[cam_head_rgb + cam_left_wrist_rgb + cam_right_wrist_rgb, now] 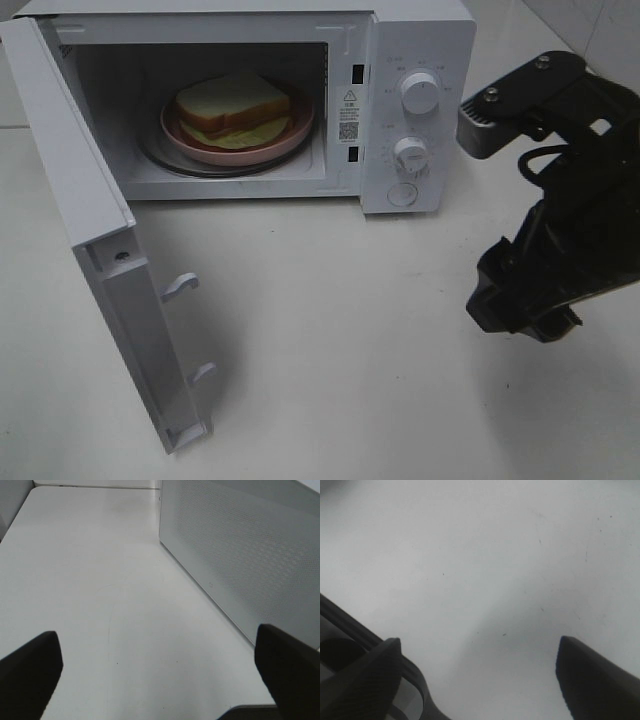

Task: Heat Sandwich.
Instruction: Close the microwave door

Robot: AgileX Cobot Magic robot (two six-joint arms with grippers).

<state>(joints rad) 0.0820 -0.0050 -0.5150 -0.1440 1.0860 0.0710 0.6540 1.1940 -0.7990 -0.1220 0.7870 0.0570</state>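
Note:
The sandwich (232, 100), white bread over pale green lettuce, lies on a round pink plate (240, 150) inside the white microwave (400, 60). The microwave's door (90, 220) is swung wide open toward the front left. My right gripper (515, 305) hovers over the table to the right of the microwave, well clear of it. In the right wrist view the right gripper (477, 680) is open with only bare table between its fingers. The left gripper (157, 675) is open and empty beside a white perforated microwave panel (240, 555). The exterior view does not show the left arm.
Two round knobs (420, 92) (410, 152) and a round button (401, 194) sit on the microwave's front panel. The white table (330, 380) stretches in front of the microwave. The open door's latch hooks (180, 285) stick out from its edge.

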